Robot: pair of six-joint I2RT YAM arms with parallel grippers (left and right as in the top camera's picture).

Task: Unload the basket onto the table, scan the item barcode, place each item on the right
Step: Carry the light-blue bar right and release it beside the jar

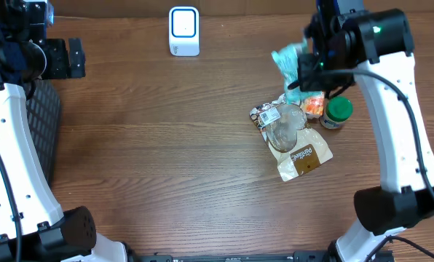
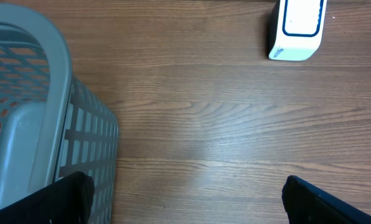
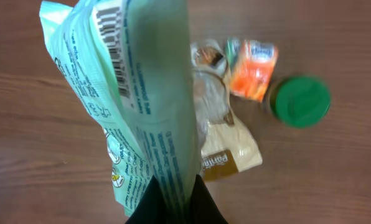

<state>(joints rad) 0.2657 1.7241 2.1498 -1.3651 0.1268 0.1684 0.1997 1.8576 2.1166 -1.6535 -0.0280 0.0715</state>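
**Green packet pinched above table**

My right gripper (image 3: 175,204) is pinching a pale green packet (image 3: 142,106) tight, its barcode (image 3: 114,46) showing, over the snack pile (image 1: 293,138). My left gripper (image 2: 185,202) is hanging spread wide, holding nothing. Brown wooden table (image 1: 166,160) is carrying a white scanner (image 1: 183,30) at the far edge.

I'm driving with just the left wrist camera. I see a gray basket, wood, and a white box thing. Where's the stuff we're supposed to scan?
Observer: Over on the right side. The right claw is shut on a mint-green packet, holding it up in the air.
Kid: Does it have those stripy lines on it?
Observer: Yes. The right wrist camera shows a barcode printed near the packet's upper edge.
Kid: Is anything else over there?
Observer: Lying nearby are a green-lidded jar, an orange packet and a tan pouch.
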